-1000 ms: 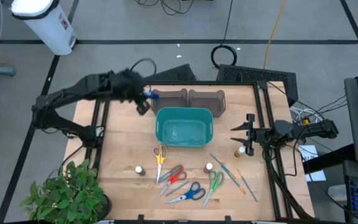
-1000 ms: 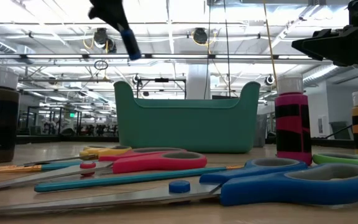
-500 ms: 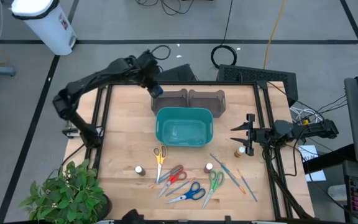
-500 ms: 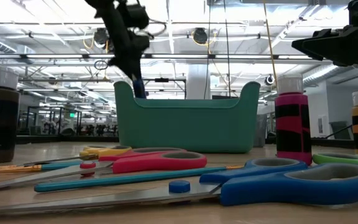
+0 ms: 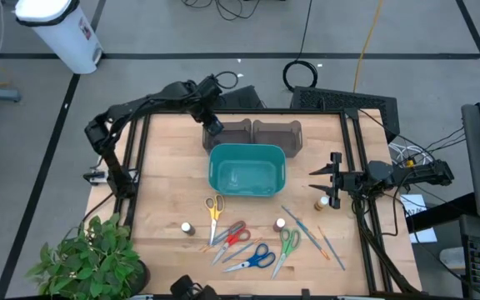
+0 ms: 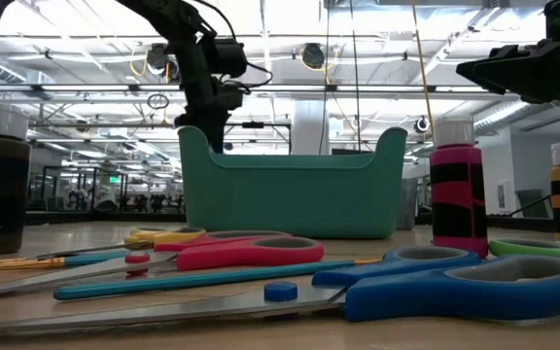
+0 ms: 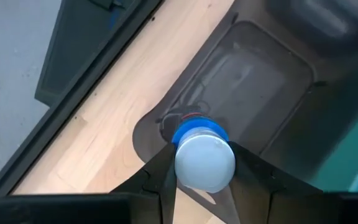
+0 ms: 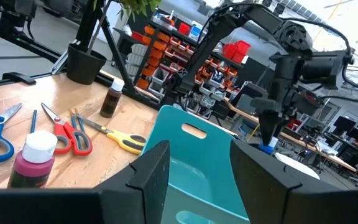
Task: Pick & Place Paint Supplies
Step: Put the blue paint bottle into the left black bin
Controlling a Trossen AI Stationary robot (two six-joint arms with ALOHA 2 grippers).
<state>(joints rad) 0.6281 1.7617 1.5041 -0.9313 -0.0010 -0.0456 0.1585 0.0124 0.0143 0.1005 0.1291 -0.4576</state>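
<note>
Left wrist view — bottle (image 7: pixel 204 160) body hidden

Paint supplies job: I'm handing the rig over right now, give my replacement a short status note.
Left claw: shut on a blue paint bottle, held over the left grey tray behind the teal bin; not yet released.
Right claw: open, empty, waiting at the table's right edge beside the amber bottle.
Still on the table: dark bottle, white-capped bottle, brushes among the scissors.
Done: nothing can be seen placed yet. Left: set this bottle down, then three bottles and the brushes.
</note>
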